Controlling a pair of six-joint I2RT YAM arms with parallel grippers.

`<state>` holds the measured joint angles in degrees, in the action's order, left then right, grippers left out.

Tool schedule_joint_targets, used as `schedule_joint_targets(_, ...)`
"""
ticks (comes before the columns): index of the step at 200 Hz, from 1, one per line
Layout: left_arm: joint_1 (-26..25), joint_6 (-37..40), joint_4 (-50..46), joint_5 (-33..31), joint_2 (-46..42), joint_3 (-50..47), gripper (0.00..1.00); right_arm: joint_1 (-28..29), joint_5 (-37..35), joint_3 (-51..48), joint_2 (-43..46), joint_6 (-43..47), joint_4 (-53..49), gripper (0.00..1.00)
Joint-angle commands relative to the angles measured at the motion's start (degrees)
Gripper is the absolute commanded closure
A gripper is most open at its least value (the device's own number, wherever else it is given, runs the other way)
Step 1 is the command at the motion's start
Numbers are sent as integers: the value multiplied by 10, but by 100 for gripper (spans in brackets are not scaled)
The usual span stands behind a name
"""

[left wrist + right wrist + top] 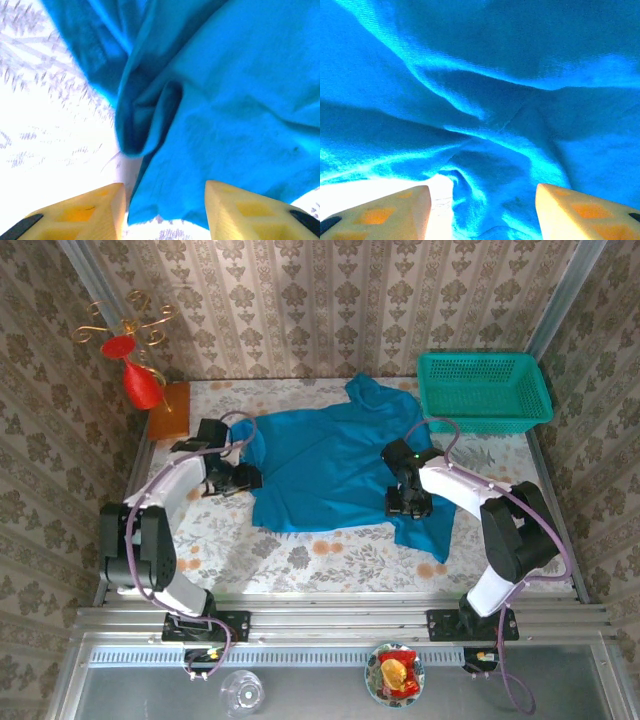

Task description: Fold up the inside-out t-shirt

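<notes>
The left tool (164,192) has its two yellow fingers spread apart. It pinches nothing and sits at the left edge of the bright blue soft cloth t-shirt (340,465). The right tool (482,192) is spread too, low over the shirt's right side. The shirt lies open and wrinkly in the middle of the flowery bench (300,560). No neat fold shows yet, so I think nearly all the folding is left. I count one shirt, one teal plastic mesh basket (480,357) and two tools.

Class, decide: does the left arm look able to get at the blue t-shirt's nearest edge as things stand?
Probably yes: the left gripper hovers open right at the edge of the t-shirt, with nothing visible between them.
</notes>
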<state>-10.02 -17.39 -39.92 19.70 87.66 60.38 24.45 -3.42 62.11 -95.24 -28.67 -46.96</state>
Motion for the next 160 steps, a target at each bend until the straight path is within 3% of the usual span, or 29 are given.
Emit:
schedule_joint_targets(1, 1, -32, 16, 8, -19, -58, 53, 5, 16, 18, 8, 1, -20, 41)
schedule_joint_targets(33, 9, -40, 128, 97, -9, -127, 49, 9, 22, 28, 1, 5, -24, 41)
schedule_joint_targets(55, 20, -39, 184, 125, 12, -143, 48, 11, 22, 31, 1, 7, -28, 41)
schedule_joint_targets(97, 26, -34, 217, 188, 19, -152, 53, 12, 21, 27, 8, 5, -30, 41)
schedule_joint_targets(160, 15, -41, 213, 203, -7, -187, 65, 12, 22, 25, 6, 3, -26, 41)
